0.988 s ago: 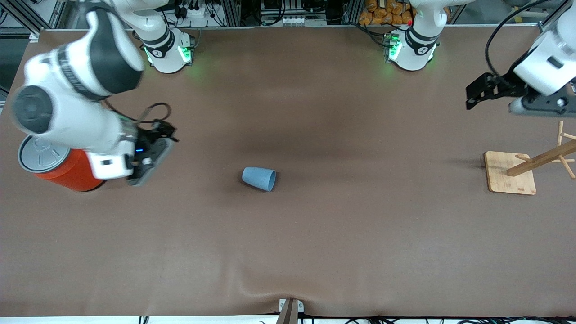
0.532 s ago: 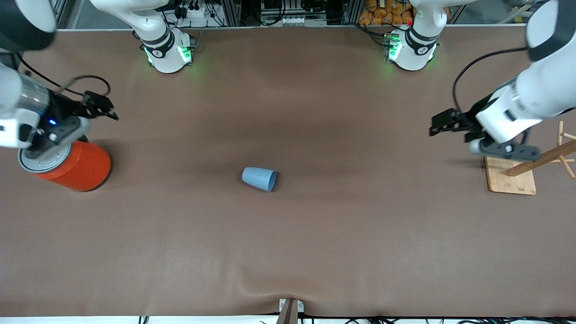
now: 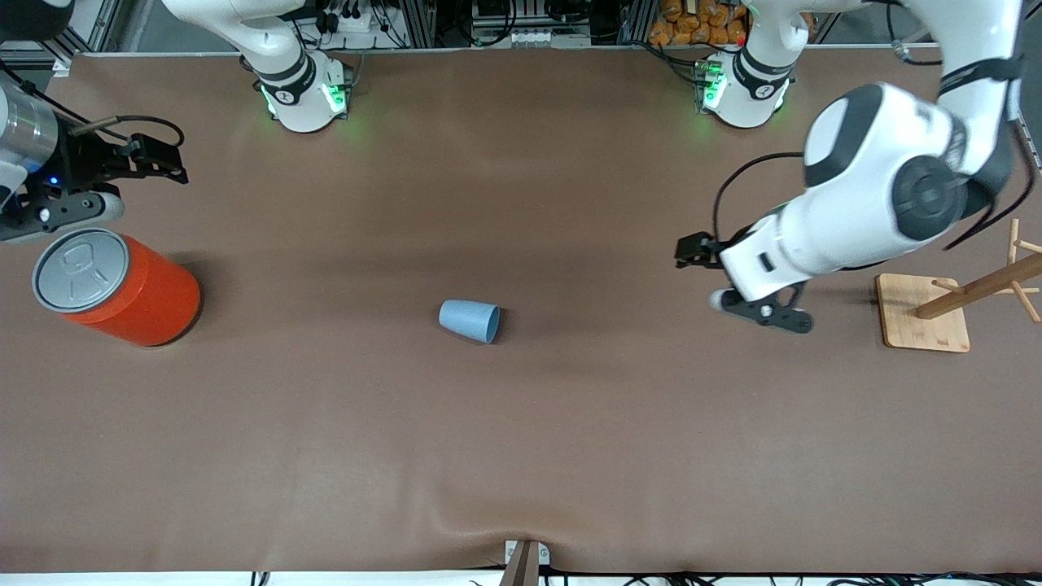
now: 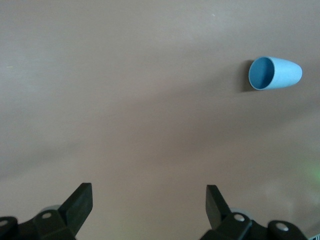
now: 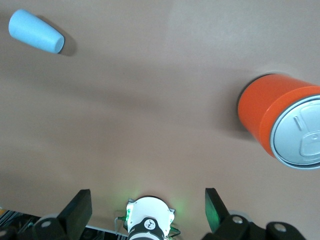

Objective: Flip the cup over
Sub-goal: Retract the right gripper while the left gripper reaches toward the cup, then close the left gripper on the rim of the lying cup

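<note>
The cup (image 3: 470, 320) lies on its side near the middle of the bench (image 3: 521, 456), with its open mouth turned toward the left arm's end and its narrow closed base toward the right arm's end. It seems to be light and stiff, with a matte wall that should not slip much, but because it is round and tapered it may roll away if it is pushed from one side only. A good place to take hold is probably across the wall near the middle of the body, or over the rim with one finger inside the mouth. The left gripper (image 3: 737, 281) hangs in the air over the bare bench between the cup and the wooden rack (image 3: 928, 321), its fingers (image 4: 80, 205) wide apart and holding nothing; in the left wrist view the cup's mouth faces it, still well apart. The right gripper (image 3: 142, 159) is over the bench close to the orange can (image 3: 118, 289), also spread open and empty, and this arm seems to wait
</note>
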`<state>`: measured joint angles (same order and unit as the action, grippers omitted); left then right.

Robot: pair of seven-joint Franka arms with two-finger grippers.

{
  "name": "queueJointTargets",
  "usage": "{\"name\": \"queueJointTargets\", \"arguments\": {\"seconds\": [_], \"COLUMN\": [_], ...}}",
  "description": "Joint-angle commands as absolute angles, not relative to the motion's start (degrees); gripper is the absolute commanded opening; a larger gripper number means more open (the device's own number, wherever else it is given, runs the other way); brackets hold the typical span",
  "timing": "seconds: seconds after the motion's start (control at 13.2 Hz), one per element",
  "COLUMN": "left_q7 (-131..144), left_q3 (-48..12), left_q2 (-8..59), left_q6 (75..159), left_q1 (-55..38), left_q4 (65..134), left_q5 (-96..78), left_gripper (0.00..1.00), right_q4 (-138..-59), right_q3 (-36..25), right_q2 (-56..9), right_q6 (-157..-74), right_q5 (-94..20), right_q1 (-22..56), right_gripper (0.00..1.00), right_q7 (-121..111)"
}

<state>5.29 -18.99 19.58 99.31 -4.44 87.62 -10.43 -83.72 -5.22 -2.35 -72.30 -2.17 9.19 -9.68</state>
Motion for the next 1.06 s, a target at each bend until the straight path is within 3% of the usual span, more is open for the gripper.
{"name": "queueJointTargets", "arguments": {"seconds": [0.0,0.61,0.99], "left_q7": [5.3,3.0,-6.9], "left_q3": [-19.0,-19.1,-19.0], "left_q2": [25.2,39.6,47.1], "left_q6": [102.0,110.1,115.6], "left_q1": [-5.9,-6.3,-8.9], "left_q4": [86.9,86.5,86.4], "left_q5": [-16.1,-40.1,-56.8], "left_gripper": [1.00,1.00,1.00], "right_q4": [-84.2,-81.7,-80.2], "right_q3": [-0.6,2.2,2.5], "right_q2": [1.9,1.3,1.3], "right_q6": [-71.4,-71.5,-69.3], "right_q5": [-1.1,-1.7,-1.7], "right_q1": [4.9,-0.2,1.1], "right_gripper": [1.00,1.00,1.00], "right_q7": [-8.4,-4.5,1.8]}}
